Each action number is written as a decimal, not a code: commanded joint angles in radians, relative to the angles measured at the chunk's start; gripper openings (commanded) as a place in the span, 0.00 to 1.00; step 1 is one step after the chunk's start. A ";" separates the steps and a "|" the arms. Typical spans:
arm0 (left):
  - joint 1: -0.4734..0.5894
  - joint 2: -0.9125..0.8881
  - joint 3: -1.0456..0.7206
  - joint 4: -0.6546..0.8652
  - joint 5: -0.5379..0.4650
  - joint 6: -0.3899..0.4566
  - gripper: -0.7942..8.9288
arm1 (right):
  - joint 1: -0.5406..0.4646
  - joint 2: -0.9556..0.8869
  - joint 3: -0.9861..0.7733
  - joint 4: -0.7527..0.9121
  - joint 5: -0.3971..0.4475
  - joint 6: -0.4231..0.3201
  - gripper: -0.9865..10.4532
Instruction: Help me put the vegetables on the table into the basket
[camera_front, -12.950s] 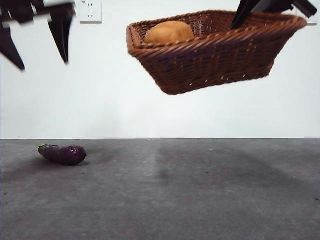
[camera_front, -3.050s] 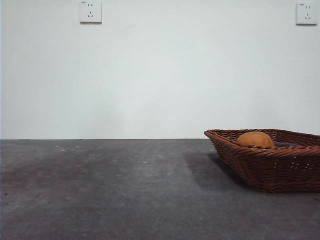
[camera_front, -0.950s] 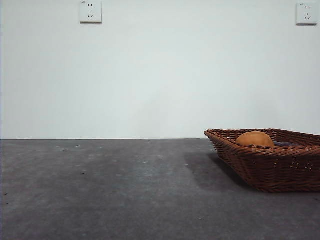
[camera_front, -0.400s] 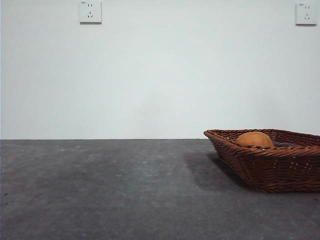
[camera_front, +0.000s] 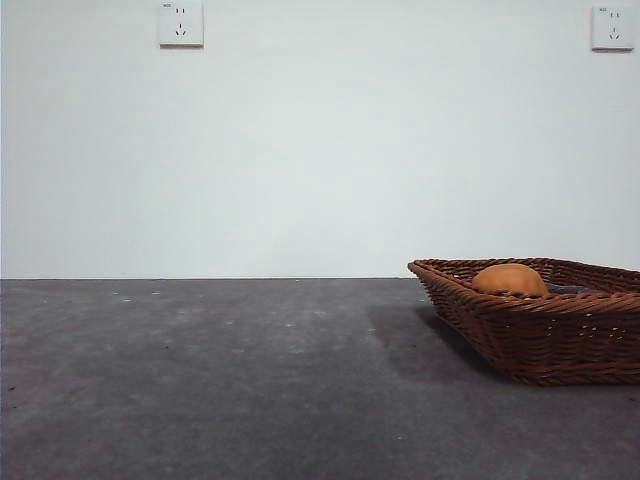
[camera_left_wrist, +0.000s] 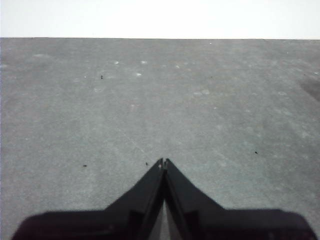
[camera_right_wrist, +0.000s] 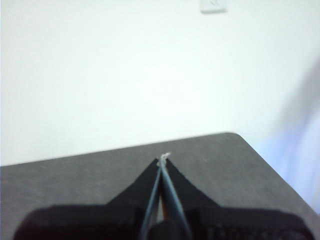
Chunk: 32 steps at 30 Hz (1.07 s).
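The reddish-brown wicker basket (camera_front: 540, 335) rests on the dark grey table (camera_front: 220, 380) at the right of the front view. A tan-brown potato (camera_front: 510, 279) lies inside it, and a sliver of a dark purple vegetable (camera_front: 572, 289) shows just over the rim beside it. The rest of the basket's inside is hidden by its wall. My left gripper (camera_left_wrist: 164, 162) is shut with nothing in it, above bare table. My right gripper (camera_right_wrist: 163, 159) is also shut and empty, pointing toward the table's far corner and the wall. Neither arm appears in the front view.
Two wall sockets (camera_front: 181, 22) (camera_front: 612, 26) sit high on the white wall behind. The right wrist view shows the table's rounded corner (camera_right_wrist: 235, 136) and its edge.
Compared with several seconds ago, the basket has come down from the air onto the table at the right, the purple vegetable has left the table, and both arms have left the front view. Nothing in the front view moved in the last second.
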 joint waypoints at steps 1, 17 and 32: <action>0.004 0.002 -0.011 0.003 0.005 -0.003 0.08 | -0.028 -0.093 -0.232 0.095 0.006 0.009 0.09; 0.004 0.002 -0.011 0.003 0.005 -0.003 0.08 | -0.120 -0.451 -0.864 0.267 0.010 0.014 0.09; 0.004 0.002 -0.011 0.003 0.005 -0.003 0.08 | -0.132 -0.451 -0.945 0.286 0.005 0.013 0.09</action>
